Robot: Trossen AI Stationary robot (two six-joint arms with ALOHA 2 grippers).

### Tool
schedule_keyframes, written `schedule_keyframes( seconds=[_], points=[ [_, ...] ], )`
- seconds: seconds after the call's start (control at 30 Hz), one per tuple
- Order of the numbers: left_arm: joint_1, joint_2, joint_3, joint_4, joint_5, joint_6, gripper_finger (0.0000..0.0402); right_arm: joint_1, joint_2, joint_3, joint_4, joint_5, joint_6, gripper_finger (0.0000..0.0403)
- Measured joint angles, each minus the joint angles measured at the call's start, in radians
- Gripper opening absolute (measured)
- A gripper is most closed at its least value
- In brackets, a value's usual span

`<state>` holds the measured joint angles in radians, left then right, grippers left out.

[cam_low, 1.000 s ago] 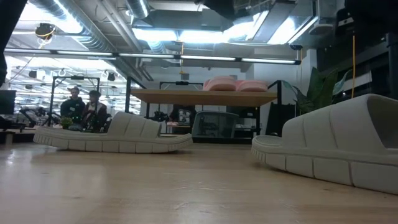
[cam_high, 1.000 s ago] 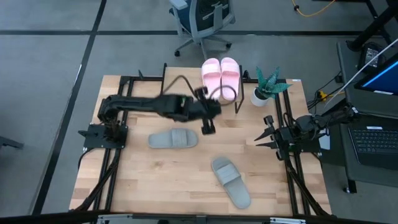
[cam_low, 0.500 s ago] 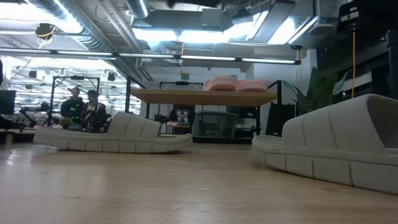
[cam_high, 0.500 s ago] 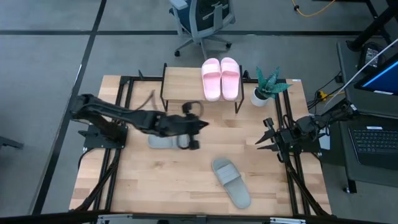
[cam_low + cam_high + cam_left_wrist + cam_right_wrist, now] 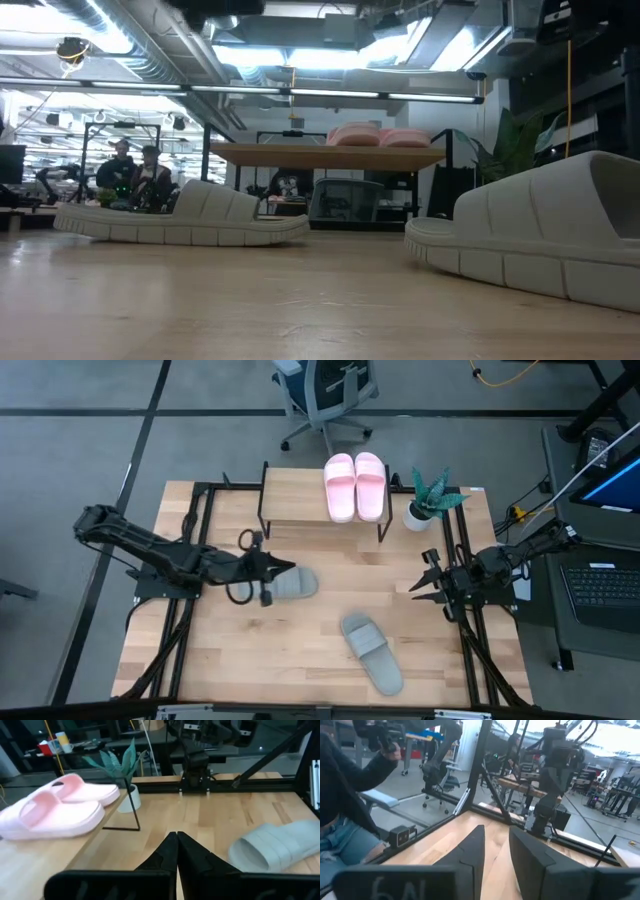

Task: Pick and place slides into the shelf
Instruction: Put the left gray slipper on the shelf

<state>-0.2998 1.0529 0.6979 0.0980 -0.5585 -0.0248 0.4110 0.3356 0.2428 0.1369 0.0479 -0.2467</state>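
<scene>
Two pale pink slides [image 5: 354, 486] lie side by side, soles down, on the right end of the shelf [image 5: 295, 497] at the table's far edge. One grey-green slide [image 5: 304, 583] rests flat at mid-table. Another grey-green slide [image 5: 371, 652] lies nearer the near edge. My left gripper [image 5: 285, 571] is shut and hovers over the left part of the mid-table slide, hiding it; in the left wrist view its gripper [image 5: 176, 840] points toward the table's right side. My right gripper [image 5: 424, 576] waits open at the right edge, with a gap in the right wrist view [image 5: 496, 842].
A potted plant [image 5: 428, 499] stands right of the shelf. Black frame rails run along both table sides. An office chair [image 5: 325, 395] is beyond the far edge, and a laptop [image 5: 598, 585] is to the right. People [image 5: 135, 175] sit far behind; a person [image 5: 345, 785] sits near the right arm.
My left arm has drawn back from beside the shelf toward the table's left and near edges. Its gripper now hangs over the mid-table grey-green slide. The slides have stayed where they were.
</scene>
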Motion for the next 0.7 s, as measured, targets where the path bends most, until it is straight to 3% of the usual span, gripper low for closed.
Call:
schedule_keyframes(
  seconds=[0.27,0.7],
  points=[
    [-0.026,-0.118,-0.143,0.052,0.0,0.008,0.0002,-0.001,0.063,0.0,0.048,0.003,-0.026,0.009],
    [-0.029,-0.128,-0.157,0.046,-0.001,0.008,0.0002,-0.001,0.082,0.0,0.084,0.014,-0.076,0.009]
  ],
)
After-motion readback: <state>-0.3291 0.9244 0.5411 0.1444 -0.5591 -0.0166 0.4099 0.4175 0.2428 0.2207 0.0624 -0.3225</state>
